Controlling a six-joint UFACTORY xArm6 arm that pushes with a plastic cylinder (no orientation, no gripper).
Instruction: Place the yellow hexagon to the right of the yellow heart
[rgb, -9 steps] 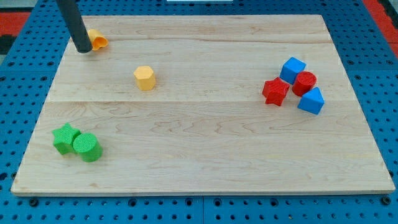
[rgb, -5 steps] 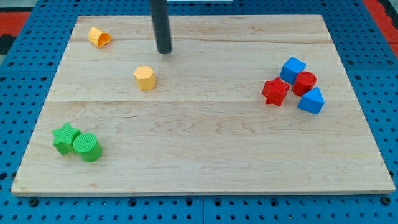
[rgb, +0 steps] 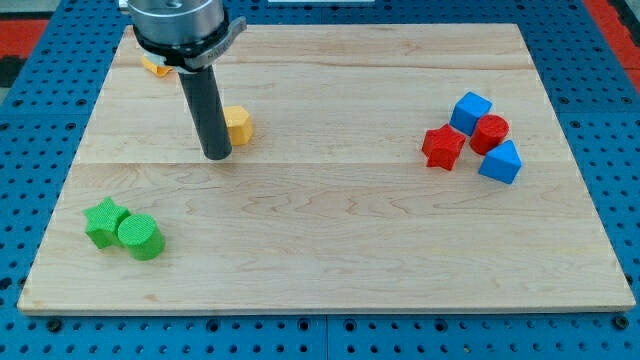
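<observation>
My arm carries no pincer, so there is nothing to be released or clenched; it ends in a dark rod, and my tip (rgb: 217, 155) rests on the wooden worktop (rgb: 350, 220). The yellow hexagon (rgb: 239, 125) sits just beside my tip, toward the view's top and slightly to the view's right of it, with its left edge hidden behind the rod. I cannot tell whether the two are touching. The yellow heart (rgb: 152, 66) lies farther off, toward the view's top and left of my tip, mostly covered by the rod's metal collar, so only a sliver shows.

I judge this placement to be deliberate. The hexagon lies lower in the view than the heart, and coming in from below it sets up a push toward the view's top, into the row beside the heart. The offset to its left risks nudging it further right than needed, so the line of push wants care.

The other blocks play no part. The green star (rgb: 104, 221) and green cylinder (rgb: 140, 237) sit below and left of my tip. The red star (rgb: 443, 147), blue cube (rgb: 471, 110), red cylinder (rgb: 490, 133) and blue triangular block (rgb: 501, 161) cluster well apart to its right
</observation>
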